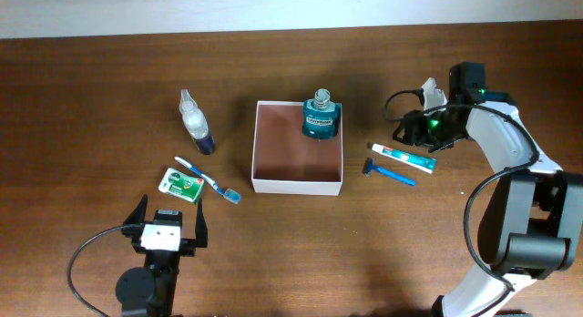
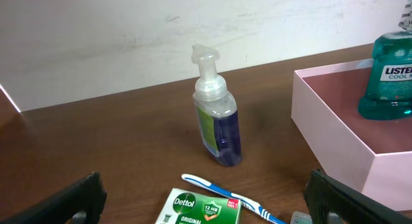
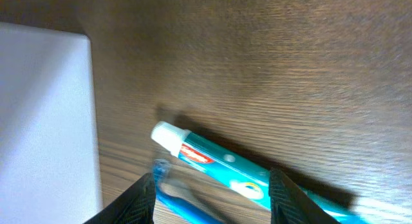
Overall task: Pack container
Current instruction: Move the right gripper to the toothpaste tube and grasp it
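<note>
The container is a square white box with a pinkish-brown inside, at the table's middle. A teal mouthwash bottle stands in its far right corner. A teal toothpaste tube and a blue razor lie right of the box. My right gripper is open and hovers over the tube's cap end; in the right wrist view the tube and razor lie between the fingers. My left gripper is open and empty near the front edge, in front of a green soap box and a toothbrush.
A clear pump bottle with purple liquid stands left of the container; it also shows in the left wrist view. The container's wall and the mouthwash are at the right there. The container's white wall fills the left of the right wrist view.
</note>
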